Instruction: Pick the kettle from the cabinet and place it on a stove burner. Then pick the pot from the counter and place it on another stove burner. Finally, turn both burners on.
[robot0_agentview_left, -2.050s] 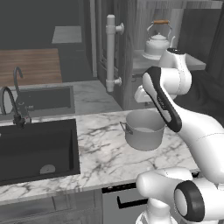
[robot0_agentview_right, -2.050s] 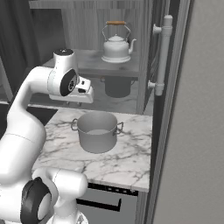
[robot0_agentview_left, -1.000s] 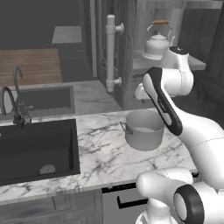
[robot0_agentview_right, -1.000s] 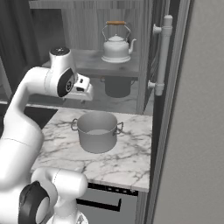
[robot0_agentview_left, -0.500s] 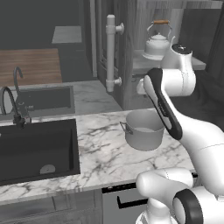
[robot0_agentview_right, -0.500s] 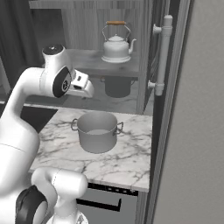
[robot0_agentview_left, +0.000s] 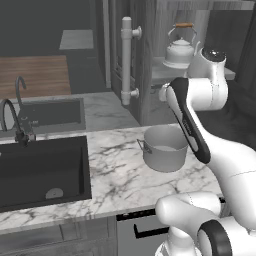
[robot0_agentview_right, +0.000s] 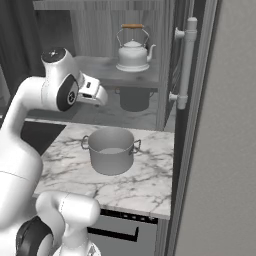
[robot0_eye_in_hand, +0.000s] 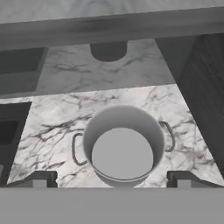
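Observation:
The small silvery-white kettle stands on a shelf inside the open grey cabinet. Below it the wide grey pot sits empty on the white marble counter. My gripper hangs above the pot and below shelf height, pointing down at it, open with nothing between its fingers. In the left base view the arm's own links cover the hand. The stove burners are out of view.
The cabinet door stands open with its long white bar handle beside the shelf. A dark round reflection of the pot shows under the shelf behind it. A black sink with a faucet lies left of the counter.
The arm's upper joints have risen a little and the hand has lifted slightly over the pot. The gripper stays open. Kettle and pot have not moved.

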